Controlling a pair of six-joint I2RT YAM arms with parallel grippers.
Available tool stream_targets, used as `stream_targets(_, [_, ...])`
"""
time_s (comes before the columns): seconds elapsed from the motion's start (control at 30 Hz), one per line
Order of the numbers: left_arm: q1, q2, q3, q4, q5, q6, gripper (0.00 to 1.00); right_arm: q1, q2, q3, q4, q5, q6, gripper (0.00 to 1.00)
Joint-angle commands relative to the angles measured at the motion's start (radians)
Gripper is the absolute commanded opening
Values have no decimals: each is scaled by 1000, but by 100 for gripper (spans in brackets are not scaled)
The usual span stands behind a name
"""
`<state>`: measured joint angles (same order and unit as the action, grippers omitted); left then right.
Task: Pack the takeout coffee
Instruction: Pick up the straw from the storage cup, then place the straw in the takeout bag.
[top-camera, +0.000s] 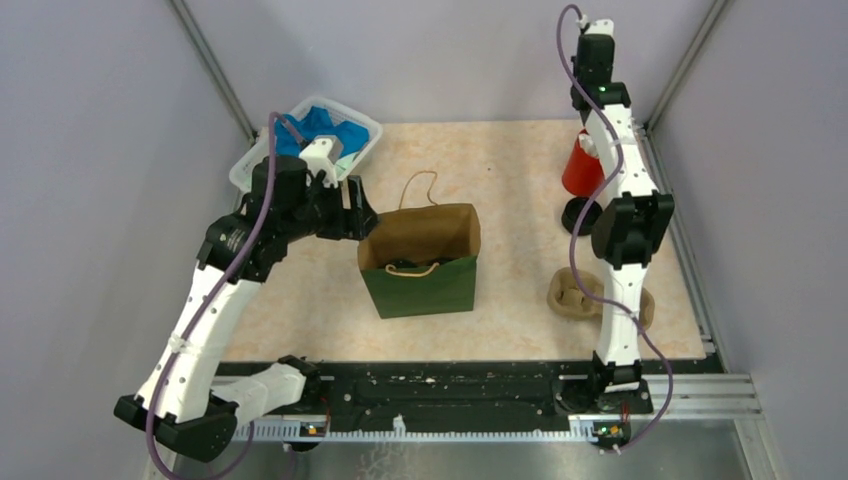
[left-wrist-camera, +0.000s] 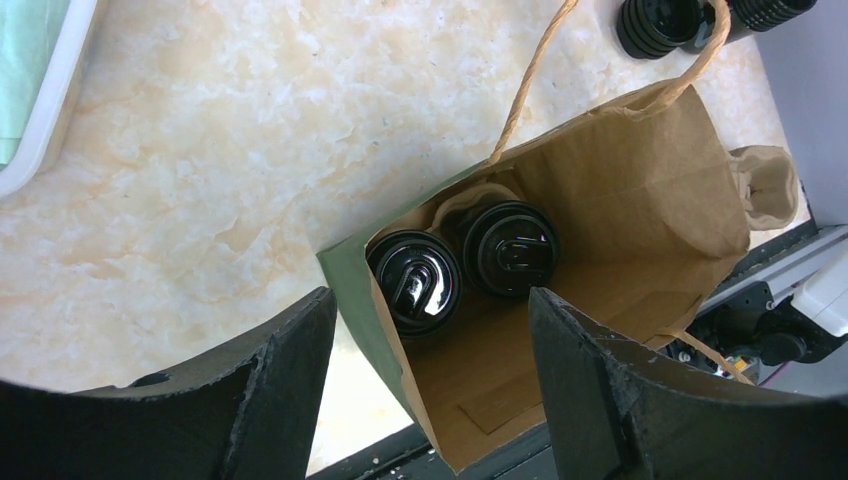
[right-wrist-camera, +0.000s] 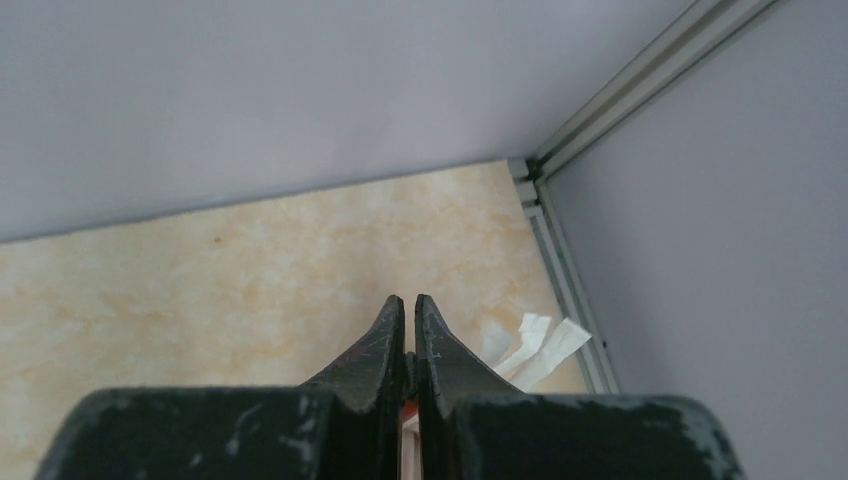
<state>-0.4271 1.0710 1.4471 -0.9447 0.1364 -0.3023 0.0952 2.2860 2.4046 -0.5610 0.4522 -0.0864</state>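
Currently left gripper (left-wrist-camera: 430, 300) hangs wide open, empty, above two cups (left-wrist-camera: 415, 282) in the bag (left-wrist-camera: 640, 190) mid-frame; right gripper (right-wrist-camera: 408, 302) is pinched shut, hold unclear

My tabletop (top-camera: 500, 170) is pale marbled beige. A green bag (top-camera: 420, 285) stands open at its middle. A white bin (top-camera: 365, 140) sits at the far left corner. On the right, a red cup (top-camera: 580, 170) stands far back with a black cup (top-camera: 581, 214) just beside it, and a tan carrier (top-camera: 570, 292) lies nearer my base.
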Motion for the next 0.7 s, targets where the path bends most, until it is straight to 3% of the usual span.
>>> stream_targets(0.0, [-2,-43,26,42,-8,-48,77,4,-122,133,82,-14,-53,0])
stream_targets(0.17, [-2,-56,39,67,5,-89,77,4,-293,129,48,-73,-41,0])
stream_targets(0.33, [-2,-69,66,88,33,-134,78,4,-567,-45,43,-311,135,0])
stream_targets(0.5, [-2,-87,88,77,49,-155,77,4,-868,-324,167,-661,310,0])
stream_targets(0.67, [-2,-119,80,66,74,-183,77,7,-1057,-505,252,-1216,459,0])
